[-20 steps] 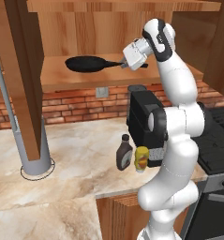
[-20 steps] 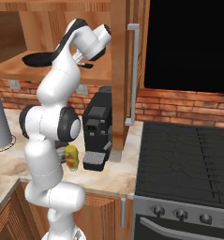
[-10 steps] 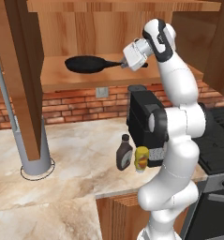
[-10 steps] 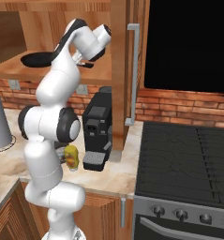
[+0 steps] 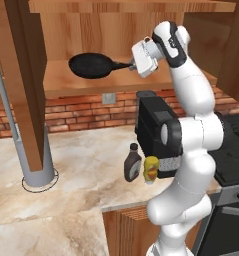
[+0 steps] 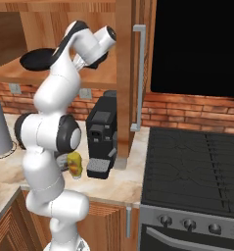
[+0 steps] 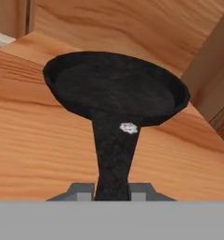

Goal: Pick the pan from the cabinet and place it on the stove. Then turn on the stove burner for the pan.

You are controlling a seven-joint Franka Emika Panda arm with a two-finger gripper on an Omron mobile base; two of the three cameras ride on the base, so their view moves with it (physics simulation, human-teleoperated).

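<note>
Pan (image 5: 91,65) inside cabinet (image 5: 66,82) above shelf; jaws clamped on its handle.

A glossy white arm (image 5: 191,150) of rounded segments is seen, with dark joint bands, a boxy white hand (image 5: 145,57) and small grey fingertips (image 7: 80,191).

pan (image 5: 91,65) over cabinet shelf (image 5: 61,82) | stove (image 6: 197,166) far right | coffee machine (image 6: 103,135) left of stove | bottles (image 5: 133,162) left of machine
</note>
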